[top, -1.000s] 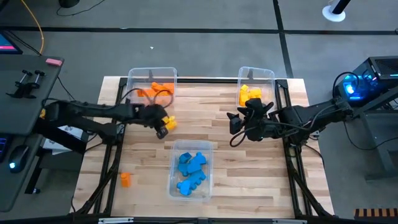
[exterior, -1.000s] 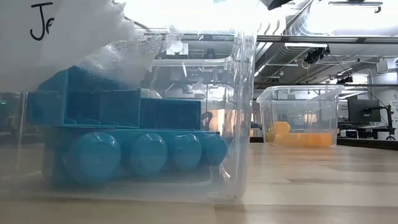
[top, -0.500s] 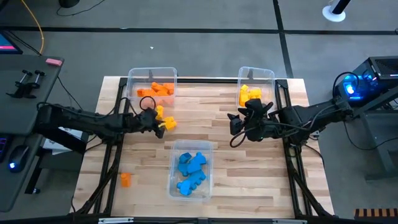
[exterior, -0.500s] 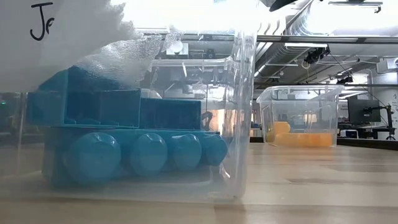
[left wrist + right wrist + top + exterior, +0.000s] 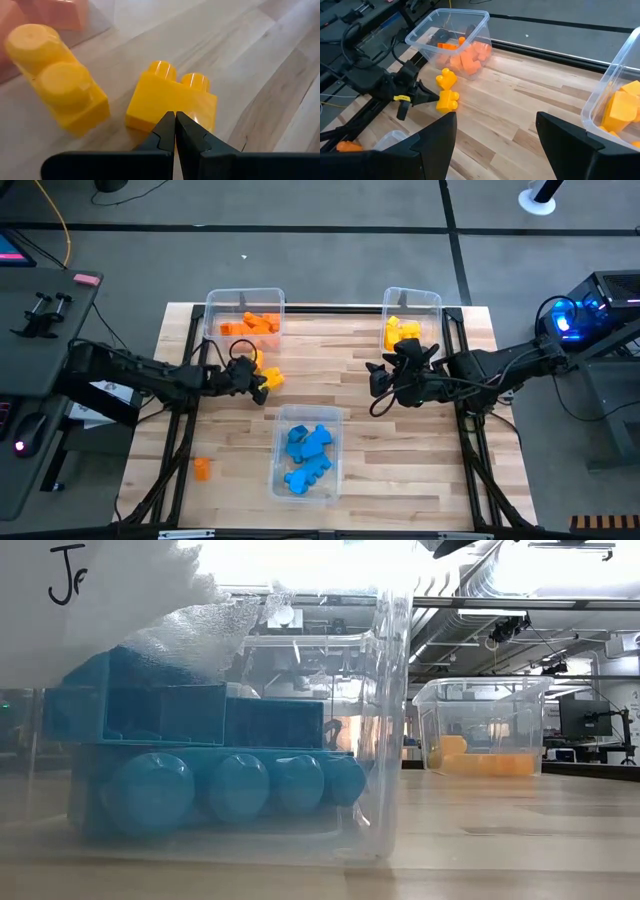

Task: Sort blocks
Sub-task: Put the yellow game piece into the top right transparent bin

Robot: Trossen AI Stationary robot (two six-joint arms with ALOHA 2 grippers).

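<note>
Two loose yellow blocks lie on the table beside the orange bin: a two-stud block [image 5: 170, 102] [image 5: 270, 378] and another [image 5: 57, 82] [image 5: 446, 79] close by. My left gripper [image 5: 175, 122] [image 5: 256, 382] is shut, low over the table, with its tips at the two-stud block. My right gripper [image 5: 495, 145] [image 5: 380, 377] hangs open over the table's right half, holding nothing. Orange blocks [image 5: 250, 325], yellow blocks [image 5: 400, 332] and blue blocks [image 5: 305, 452] lie in separate clear bins. One orange block [image 5: 202, 469] lies alone near the table's left near corner. My left gripper puts its shut fingertips [image 5: 167, 125] against the near side face [image 5: 150, 112] of the yellow two-stud block. It comes from the table's left, slanting slightly down. The block lies on the table.
The orange bin [image 5: 213, 305] stands at the far left, the yellow bin [image 5: 432, 300] at the far right, and the blue bin [image 5: 280, 420] at the near middle, filling the low view [image 5: 390, 720]. Bare wood lies between the bins.
My left gripper stayed at the yellow blocks, sank a little and turned. My right arm kept still.
</note>
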